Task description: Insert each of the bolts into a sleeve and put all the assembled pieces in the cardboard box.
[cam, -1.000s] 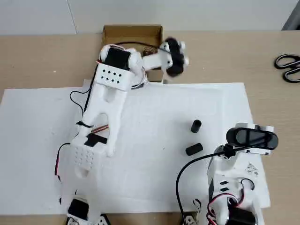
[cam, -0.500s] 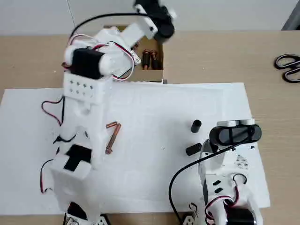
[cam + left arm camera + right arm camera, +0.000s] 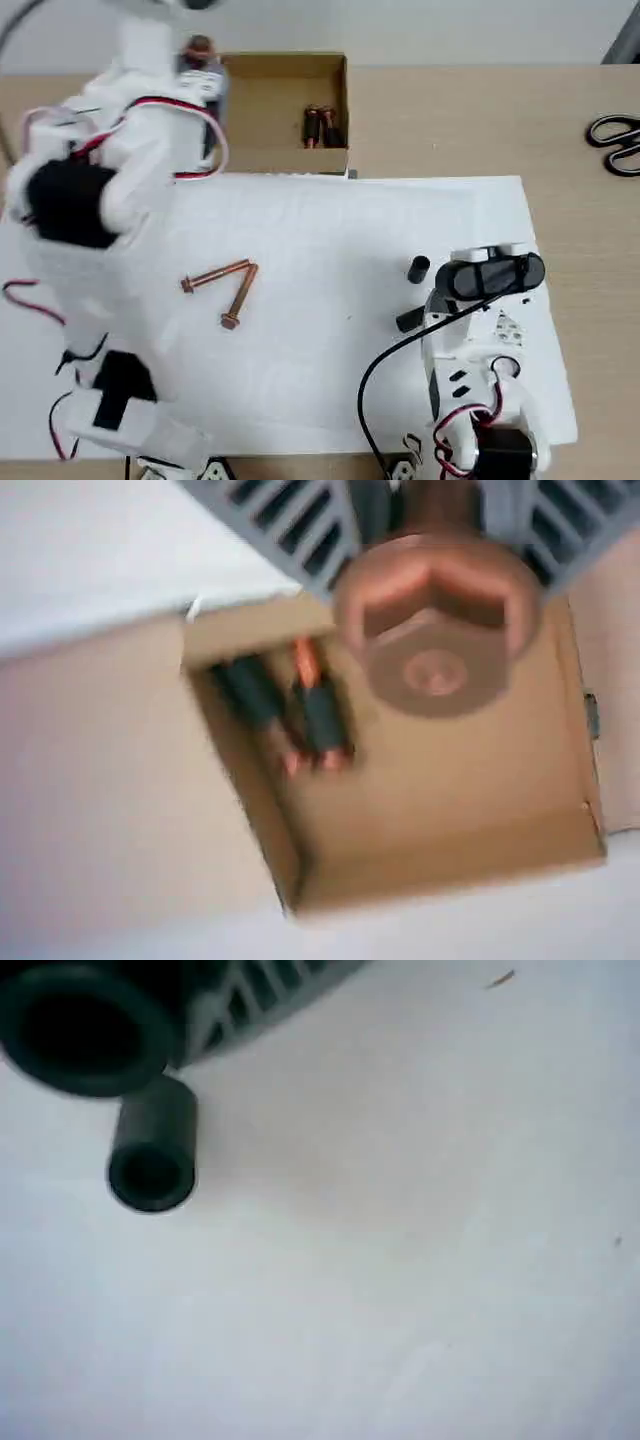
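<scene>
The left gripper (image 3: 432, 502) is closed on a copper-coloured metal bolt with a hexagonal head (image 3: 436, 630). Its grey ribbed fingers (image 3: 270, 510) hold the shank from both sides, and the head points toward the wrist camera. The gripper hangs high over the open brown cardboard box (image 3: 450, 850). In the high view, this gripper (image 3: 200, 62) and its bolt (image 3: 199, 46) are seen at the left wall of the box (image 3: 270, 100). Inside the box, two assembled pieces (image 3: 322, 127), each one a black sleeve with a copper bolt through it, lie side by side near the right wall.

The right gripper (image 3: 165, 1020) is closed on a black tubular sleeve (image 3: 82, 1028), whose open end faces the wrist camera. It is low over the white paper sheet (image 3: 400, 1260). One loose black sleeve (image 3: 152, 1155) lies on the sheet just beside the held one.

In the high view, the right arm (image 3: 480, 360) stands at the lower right of the sheet, with two short black sleeves (image 3: 418, 268) (image 3: 413, 319) just beside it. Two loose copper bolts (image 3: 215, 277) (image 3: 240, 297) lie well apart from these, nearer the left arm, with their tips close together. Black-handled scissors (image 3: 615, 132) lie on the wooden table (image 3: 450, 120) at the far right.
</scene>
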`<state>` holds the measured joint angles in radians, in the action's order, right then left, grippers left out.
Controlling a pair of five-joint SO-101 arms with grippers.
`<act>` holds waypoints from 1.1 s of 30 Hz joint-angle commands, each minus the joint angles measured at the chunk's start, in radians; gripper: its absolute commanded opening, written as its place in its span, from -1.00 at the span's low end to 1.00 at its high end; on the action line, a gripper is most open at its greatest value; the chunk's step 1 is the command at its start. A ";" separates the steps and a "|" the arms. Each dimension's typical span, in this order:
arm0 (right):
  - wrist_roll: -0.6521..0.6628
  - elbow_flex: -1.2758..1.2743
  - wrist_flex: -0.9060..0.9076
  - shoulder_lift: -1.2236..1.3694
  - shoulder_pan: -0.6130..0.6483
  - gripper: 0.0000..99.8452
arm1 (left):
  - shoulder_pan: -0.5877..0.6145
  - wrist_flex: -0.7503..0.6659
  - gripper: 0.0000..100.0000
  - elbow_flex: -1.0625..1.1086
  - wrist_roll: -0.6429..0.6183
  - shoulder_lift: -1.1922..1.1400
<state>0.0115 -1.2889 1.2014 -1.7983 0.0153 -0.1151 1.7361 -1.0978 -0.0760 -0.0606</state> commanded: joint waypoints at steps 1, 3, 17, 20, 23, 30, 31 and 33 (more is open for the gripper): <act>0.012 -0.002 -0.042 -0.004 0.005 -0.99 | 0.028 0.017 -0.99 -0.030 -0.071 0.109; 0.015 -0.002 -0.042 -0.004 0.005 -0.99 | 0.029 0.017 -0.99 0.016 -0.072 0.176; 0.012 -0.006 -0.036 -0.004 0.015 -0.99 | 0.132 -0.135 -0.99 1.067 -0.250 0.925; 0.015 -0.025 -0.038 -0.004 0.079 -0.99 | 0.130 -0.265 -0.99 1.288 -0.311 1.086; 0.015 -0.046 -0.044 -0.004 0.174 -0.99 | 0.130 -0.397 -0.99 1.520 -0.324 1.243; 0.017 -0.078 -0.084 -0.004 0.371 -0.99 | 0.074 -0.641 -0.99 1.969 -0.327 1.626; 0.017 -0.078 -0.117 -0.004 0.384 -0.99 | 0.048 -0.661 -0.99 2.020 -0.327 1.677; 0.018 -0.078 -0.188 -0.004 0.417 -0.99 | -0.015 -0.694 -0.99 2.106 -0.344 1.774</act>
<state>0.0176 -1.3732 1.1063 -1.7967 0.3913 -0.0660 1.1162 0.9030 -0.3966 1.5781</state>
